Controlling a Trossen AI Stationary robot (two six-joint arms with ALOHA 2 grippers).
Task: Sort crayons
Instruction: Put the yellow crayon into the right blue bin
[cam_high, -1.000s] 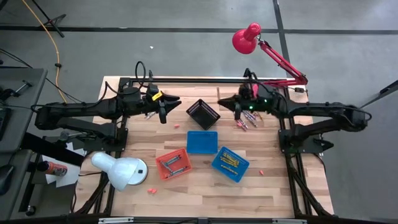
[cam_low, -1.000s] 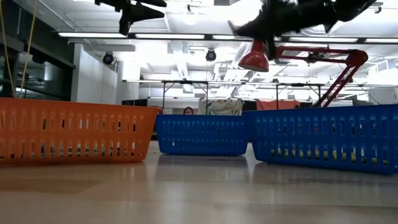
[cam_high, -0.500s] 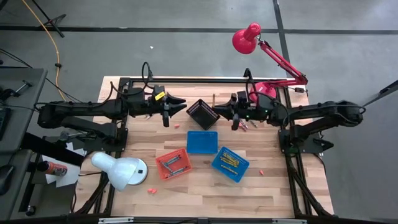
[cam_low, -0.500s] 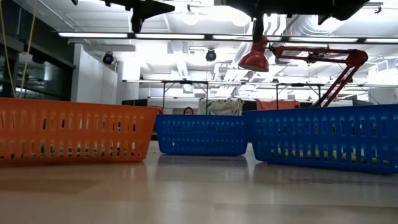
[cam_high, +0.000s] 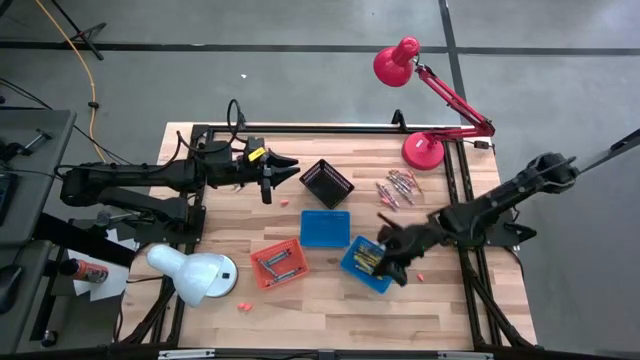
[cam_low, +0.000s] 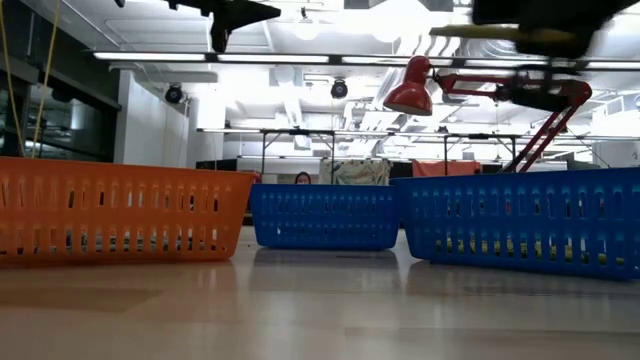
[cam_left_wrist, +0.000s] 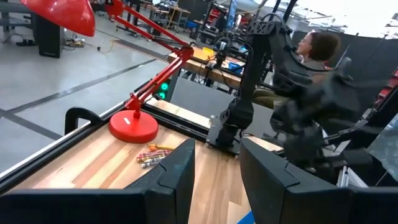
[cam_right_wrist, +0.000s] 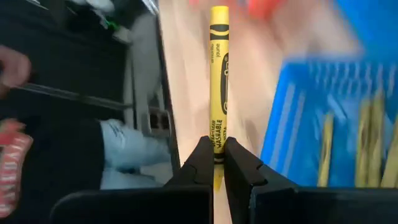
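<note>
High view: right claw (cam_high: 385, 262) has swung away from the crayon pile (cam_high: 396, 187) by the red lamp's base (cam_high: 423, 151) near the far right corner of the tabletop (cam_high: 450, 300). It now hangs over the blue basket (cam_high: 352, 264) closest to the near edge, right of centre. Half a second ago it was still up beside the black basket (cam_high: 327, 183).

Right wrist view: the claw is pinched tight on the lower end of a yellow crayon (cam_right_wrist: 219, 74), which stands straight out beyond the fingertips. Yellow crayons (cam_right_wrist: 325, 150) already lie in the blue basket just beyond it.

Judgement: the carry is nearly finished and the drop is next. Yellow goes with yellow, so the basket looks like the right one. The arm is blurred, so it is probably moving fast. Letting go early could send the crayon onto bare wood short of the rim.

Left claw (cam_high: 281, 170) hovers high near the far edge, left of the black basket, fingers parted and empty. It has barely shifted.

Remaining work: the pile by the lamp base. Stray pink bits (cam_high: 283, 202) also lie loose on the tabletop. Red-orange basket (cam_high: 279, 262) holds a few crayons. The second blue basket (cam_high: 325, 228) looks empty.
</note>
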